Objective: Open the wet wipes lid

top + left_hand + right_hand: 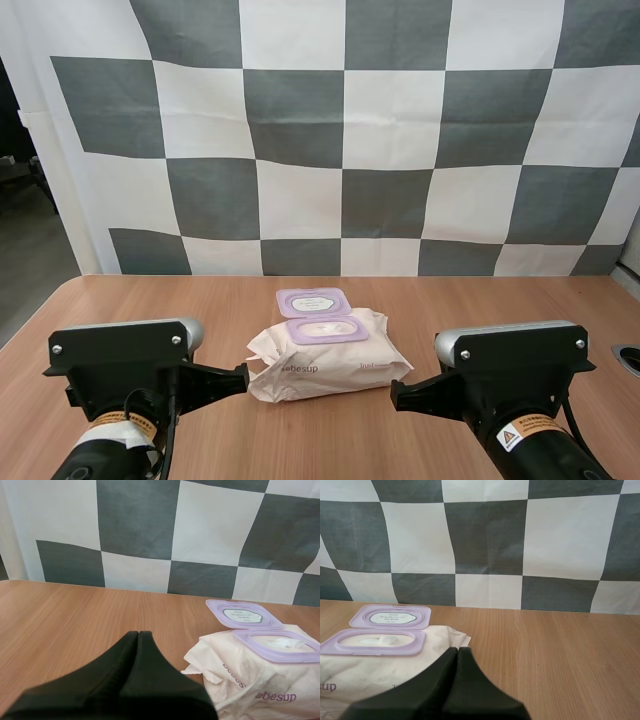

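Nearest the bases, the left gripper [240,378] and the right gripper [395,393] sit low over the table [500,310], each with its fingers pressed together into one dark wedge, holding nothing. Between their tips, just beside both, the pack of wet wipes [330,362] lies on the wood. Farther back its purple lid [313,301] is flipped open, lying flat toward the far side, with a white wipe showing in the opening [327,329].
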